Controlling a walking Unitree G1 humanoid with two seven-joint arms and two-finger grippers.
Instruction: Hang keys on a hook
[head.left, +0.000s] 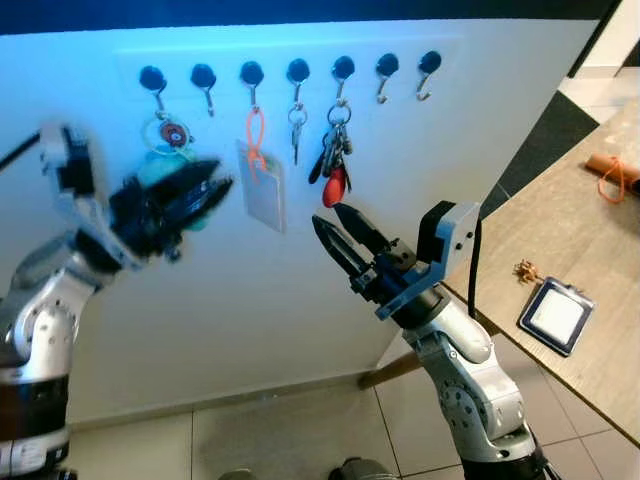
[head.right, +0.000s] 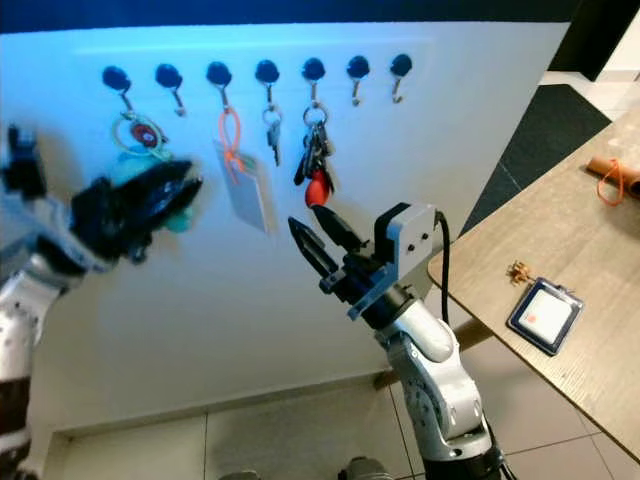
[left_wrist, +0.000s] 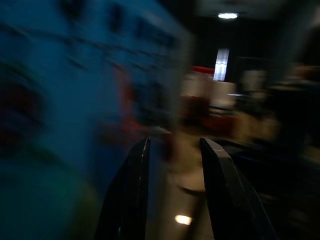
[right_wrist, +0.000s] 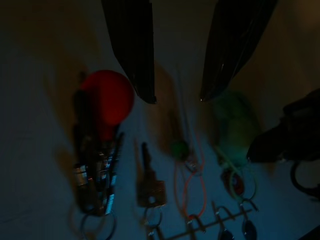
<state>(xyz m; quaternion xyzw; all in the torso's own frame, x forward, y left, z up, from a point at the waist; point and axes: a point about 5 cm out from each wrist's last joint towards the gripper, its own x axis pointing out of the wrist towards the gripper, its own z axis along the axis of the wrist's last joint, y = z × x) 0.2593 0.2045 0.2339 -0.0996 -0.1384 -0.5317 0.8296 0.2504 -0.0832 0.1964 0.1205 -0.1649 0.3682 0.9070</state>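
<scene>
The right end effector, fingers apart and empty, points at the white wall just below a key bunch with a red fob hanging on the fifth hook. The left end effector, blurred, fingers slightly apart, sits beside a teal keychain. Between them hang an orange-looped card and a single key. On the wooden surface to the right lies a card holder.

A home, by the look of an entry corner: a white wall carries a row of hooks hung with keys and a tagged card; tiled floor below; a wooden table beside.
</scene>
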